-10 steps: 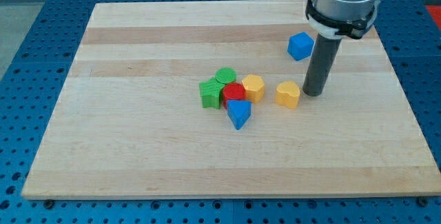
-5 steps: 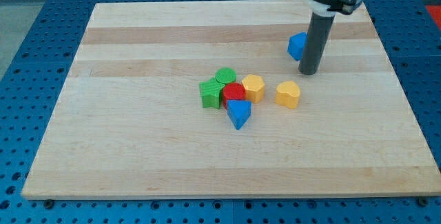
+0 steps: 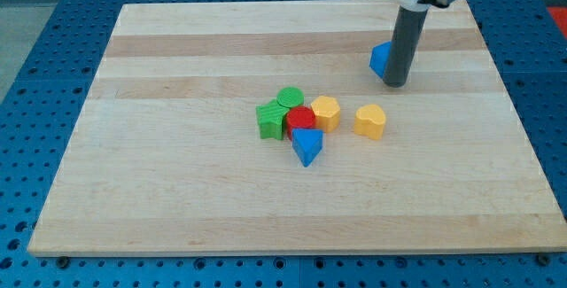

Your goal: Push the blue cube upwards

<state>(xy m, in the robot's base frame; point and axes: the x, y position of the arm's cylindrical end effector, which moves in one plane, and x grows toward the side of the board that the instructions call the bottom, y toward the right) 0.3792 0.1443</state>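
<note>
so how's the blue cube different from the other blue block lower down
The blue cube sits alone near the view's top right, half hidden behind my tip; the blue triangular block is fully visible. The cube touches no other block, while the triangular block is pressed against the red block in the central cluster. Both are the same blue.

Straight dark grey rod, round in section, smooth and unmarked, ending in my tip [image 3: 396, 83]. Above it a wider silver-grey cylindrical housing is showing, ringed by a black clamp band.
</note>
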